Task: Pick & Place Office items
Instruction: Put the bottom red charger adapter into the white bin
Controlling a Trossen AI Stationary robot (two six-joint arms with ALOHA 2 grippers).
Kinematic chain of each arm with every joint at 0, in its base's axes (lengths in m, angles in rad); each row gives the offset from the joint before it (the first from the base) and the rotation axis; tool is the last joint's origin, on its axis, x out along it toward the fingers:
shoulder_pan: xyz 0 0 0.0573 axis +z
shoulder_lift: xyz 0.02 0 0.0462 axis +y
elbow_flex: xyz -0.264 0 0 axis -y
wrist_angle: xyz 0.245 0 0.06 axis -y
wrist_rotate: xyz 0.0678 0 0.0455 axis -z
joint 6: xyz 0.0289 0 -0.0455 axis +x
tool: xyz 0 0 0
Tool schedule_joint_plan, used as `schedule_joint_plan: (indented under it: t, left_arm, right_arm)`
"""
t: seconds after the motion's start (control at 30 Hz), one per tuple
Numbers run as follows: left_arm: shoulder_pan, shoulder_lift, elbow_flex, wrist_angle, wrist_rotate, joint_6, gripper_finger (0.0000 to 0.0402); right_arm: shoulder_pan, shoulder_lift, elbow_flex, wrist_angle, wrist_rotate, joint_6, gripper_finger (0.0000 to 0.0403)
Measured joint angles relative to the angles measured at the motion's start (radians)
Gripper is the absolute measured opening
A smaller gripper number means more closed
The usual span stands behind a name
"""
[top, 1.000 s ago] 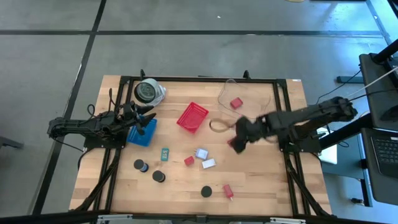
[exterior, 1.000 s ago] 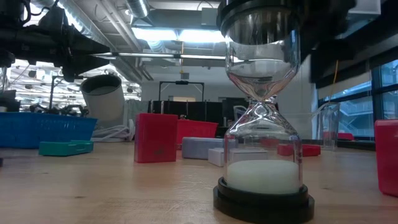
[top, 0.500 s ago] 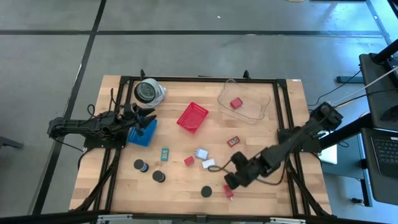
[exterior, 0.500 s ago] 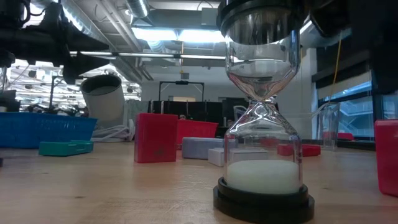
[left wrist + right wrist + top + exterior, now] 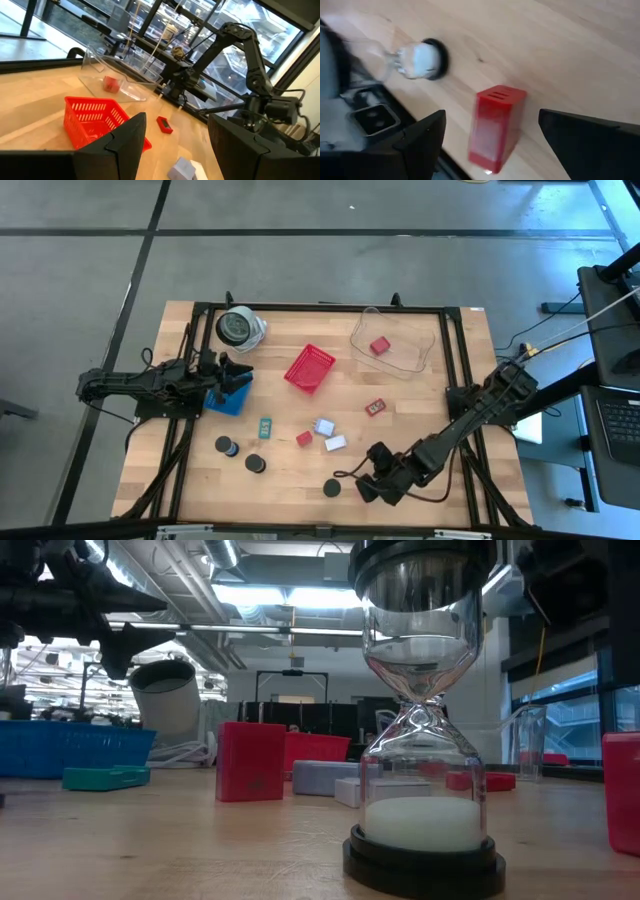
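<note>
The right gripper (image 5: pixel 366 484) hangs low over the near edge of the table (image 5: pixel 440 430), its fingers (image 5: pixel 427 135) spread wide with nothing between them. A red block (image 5: pixel 495 127) stands upright on the wood in the gap ahead of those fingers, touched by neither, and an hourglass (image 5: pixel 417 59) with black ends stands a little beyond, off to one side of them. The left gripper (image 5: pixel 238 373) waits above the blue tray (image 5: pixel 226 398), its fingers (image 5: pixel 127 140) parted about halfway and empty. Ahead of them lies the red basket (image 5: pixel 97 120); past that a flat red piece (image 5: pixel 164 124) lies on the wood, and farther still a clear tub (image 5: pixel 117 75) holds another red block (image 5: pixel 111 84). The other office items are scattered on the wood between the two grippers: a teal piece (image 5: pixel 265 426), a small red block (image 5: pixel 304 438), a pale box (image 5: pixel 324 426), a white block (image 5: pixel 335 443) and two more black discs (image 5: pixel 225 445) (image 5: pixel 255 463). A white roll (image 5: pixel 240 327) sits at the far corner beyond the left fingers.
</note>
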Motion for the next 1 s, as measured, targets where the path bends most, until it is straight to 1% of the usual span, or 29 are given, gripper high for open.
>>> schedule_joint_plan:
  t: [0.23, 0.33, 0.43, 0.67, 0.77, 0.87, 1.0]
  left_arm:
    - [0.0, 0.0, 0.0, 0.0, -0.001, 0.012, 0.0212]
    - [0.0, 0.0, 0.0, 0.0, -0.001, 0.028, 0.0212]
    - [0.0, 0.0, 0.0, 0.0, -0.004, 0.038, 0.0212]
    - [0.0, 0.0, 0.0, 0.0, -0.004, 0.038, 0.0212]
    - [0.0, 0.0, 0.0, 0.0, -0.004, 0.038, 0.0212]
    - [0.0, 0.0, 0.0, 0.0, -0.004, 0.039, 0.0212]
    - [0.0, 0.0, 0.0, 0.0, -0.004, 0.039, 0.0212]
  right_arm:
    - [0.0, 0.031, 0.0, -0.003, -0.022, -0.042, 0.032]
    - [0.0, 0.031, 0.0, -0.007, -0.018, -0.059, 0.0309]
    - [0.0, 0.031, 0.0, -0.006, -0.019, -0.075, 0.0285]
    - [0.0, 0.031, 0.0, -0.005, -0.023, -0.083, 0.0206]
    - [0.0, 0.031, 0.0, -0.005, -0.026, -0.083, 0.0181]
    - [0.0, 0.031, 0.001, -0.004, -0.037, -0.082, 0.0163]
    - [-0.001, 0.03, 0.001, -0.001, -0.054, -0.079, 0.0153]
